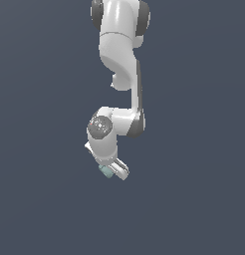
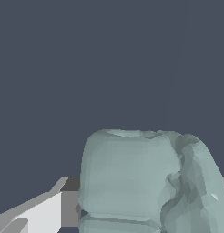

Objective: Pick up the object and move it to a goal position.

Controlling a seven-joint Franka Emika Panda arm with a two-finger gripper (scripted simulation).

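Note:
The object point(image 1: 106, 172) is a small pale teal-green lump with bumpy edges, sitting between the fingers of my white gripper point(image 1: 112, 172) at the lower end of the arm. In the wrist view the object point(image 2: 141, 182) fills much of the picture, with one white and grey finger point(image 2: 45, 211) against its side; the other finger is hidden behind it. The gripper is shut on the object. No goal marker shows in either view.
The white arm point(image 1: 119, 60) reaches down from the top of the exterior view. Around it there is only a flat dark blue-grey surface point(image 1: 194, 199), with no edges or other objects in view.

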